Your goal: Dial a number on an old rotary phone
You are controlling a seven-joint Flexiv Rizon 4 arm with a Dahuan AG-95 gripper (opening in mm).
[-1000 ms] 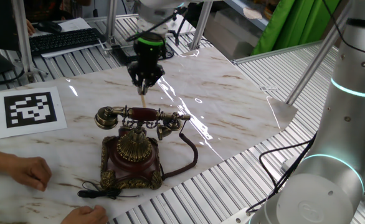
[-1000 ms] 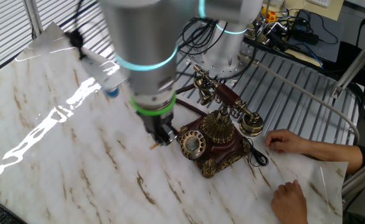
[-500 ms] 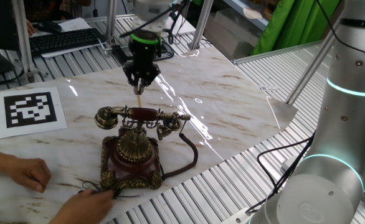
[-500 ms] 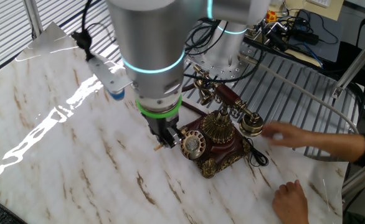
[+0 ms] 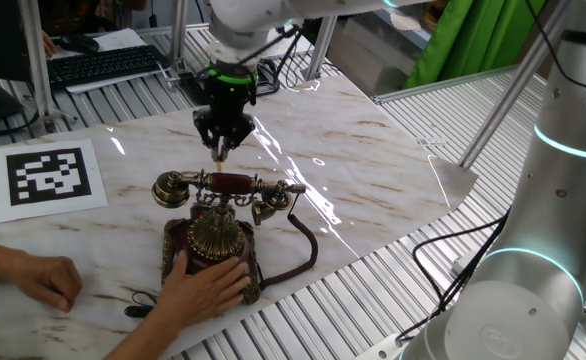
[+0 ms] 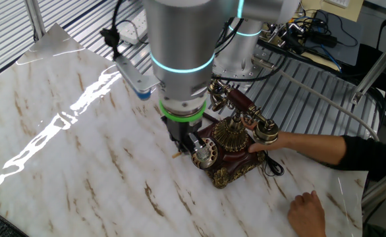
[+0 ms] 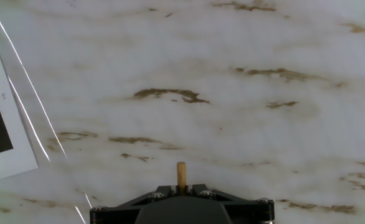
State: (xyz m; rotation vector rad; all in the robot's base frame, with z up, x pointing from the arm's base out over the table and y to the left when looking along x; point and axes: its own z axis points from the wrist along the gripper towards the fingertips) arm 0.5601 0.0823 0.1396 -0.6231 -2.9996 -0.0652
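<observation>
The old rotary phone [image 5: 213,235] stands on the marble-patterned table, handset [image 5: 228,184] on its cradle; in the other fixed view the brass dial [image 6: 204,152] faces front-left. My gripper [image 5: 219,143] hangs just behind the handset and is shut on a short wooden stick [image 5: 219,155] that points down. In the other fixed view my gripper [image 6: 182,148] is right beside the dial, the stick [image 6: 176,155] just left of it. The hand view shows my gripper [image 7: 181,186] with the stick [image 7: 181,173] over bare marble; the phone is out of that view.
A person's hand [image 5: 208,285] holds the phone's base; another hand [image 5: 48,280] rests to its left. A printed marker sheet [image 5: 51,175] lies at the left. A black keyboard [image 5: 103,65] sits at the back. The lower part of my own arm [image 5: 548,200] stands at the right.
My gripper with the stick has moved sideways behind the phone, closing on the dial side. A person's hand has come in and now grips the phone's base.
</observation>
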